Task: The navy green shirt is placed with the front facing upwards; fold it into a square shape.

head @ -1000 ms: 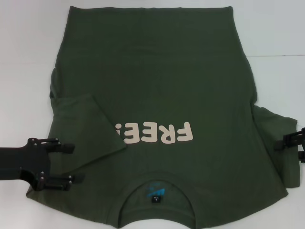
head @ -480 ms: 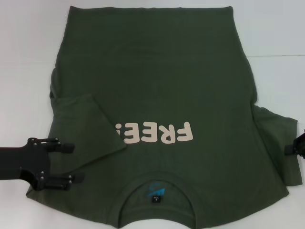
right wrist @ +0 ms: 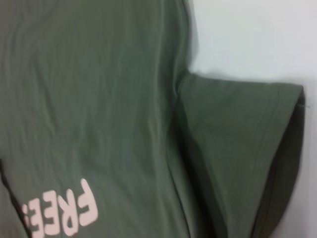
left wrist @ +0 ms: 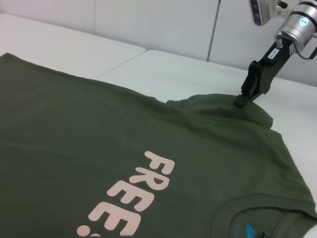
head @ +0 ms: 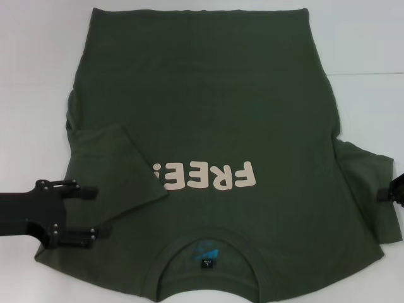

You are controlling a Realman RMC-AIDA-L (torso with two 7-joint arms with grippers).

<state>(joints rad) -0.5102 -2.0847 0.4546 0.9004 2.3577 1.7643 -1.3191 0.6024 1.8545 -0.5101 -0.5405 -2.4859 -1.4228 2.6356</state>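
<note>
Head view: navy green shirt [head: 208, 126] on white table [head: 366, 44], left end effector [head: 88, 213] spread wide.

My head camera looks steeply down on the navy green shirt [head: 208, 126], collar at six o'clock. My left wrist camera looks low across it toward my right gripper [left wrist: 243, 99]. My right wrist camera hovers close above. All share the print [head: 208, 177].

navy green shirt [left wrist: 99, 148] on white table [left wrist: 163, 69], right gripper [left wrist: 242, 100] touching its sleeve
</note>
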